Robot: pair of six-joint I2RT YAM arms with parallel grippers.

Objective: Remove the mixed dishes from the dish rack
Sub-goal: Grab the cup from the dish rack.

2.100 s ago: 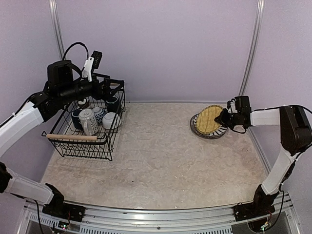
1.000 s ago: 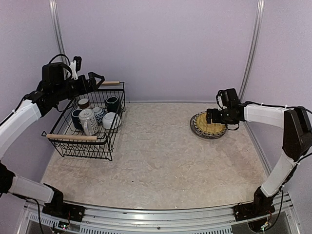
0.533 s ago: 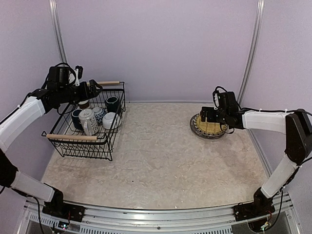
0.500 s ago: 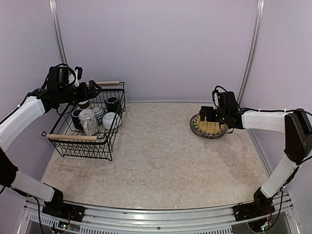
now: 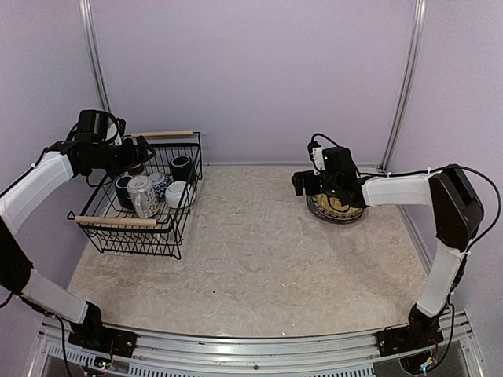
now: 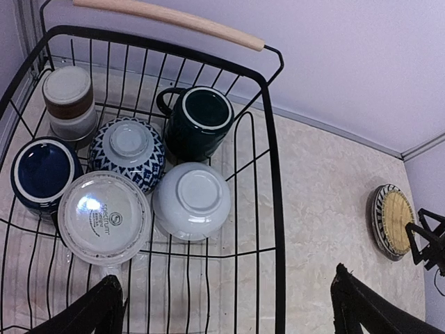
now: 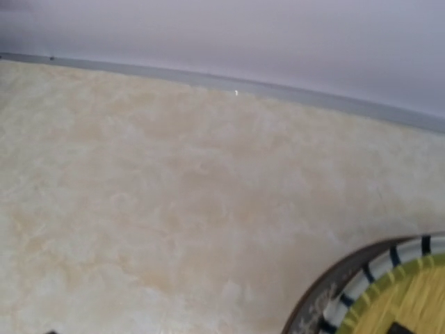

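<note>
The black wire dish rack (image 5: 187,210) stands at the left. It holds a dark mug (image 6: 201,120), a dark blue mug (image 6: 42,170), a brown-white cup (image 6: 68,101), a blue patterned cup (image 6: 127,146), an upturned white mug (image 6: 104,217) and an upturned white bowl (image 6: 191,200). My left gripper (image 5: 138,148) hovers over the rack's back left, open and empty (image 6: 226,316). At the right, the yellowish woven plate (image 5: 339,206) lies flat on the striped plate (image 7: 379,282). Just left of them my right gripper (image 5: 305,182) is open and holds nothing.
The rack's wooden handles (image 5: 116,222) run along its near and far sides (image 6: 170,19). The purple back wall and a metal post (image 5: 399,86) close in behind the plates. Bare marbled tabletop (image 5: 251,251) stretches between the rack and the plates.
The right gripper laid the woven plate flat on the striped plate, let go and slid left off it. The left gripper drew back to the left, over the rack's back corner.
</note>
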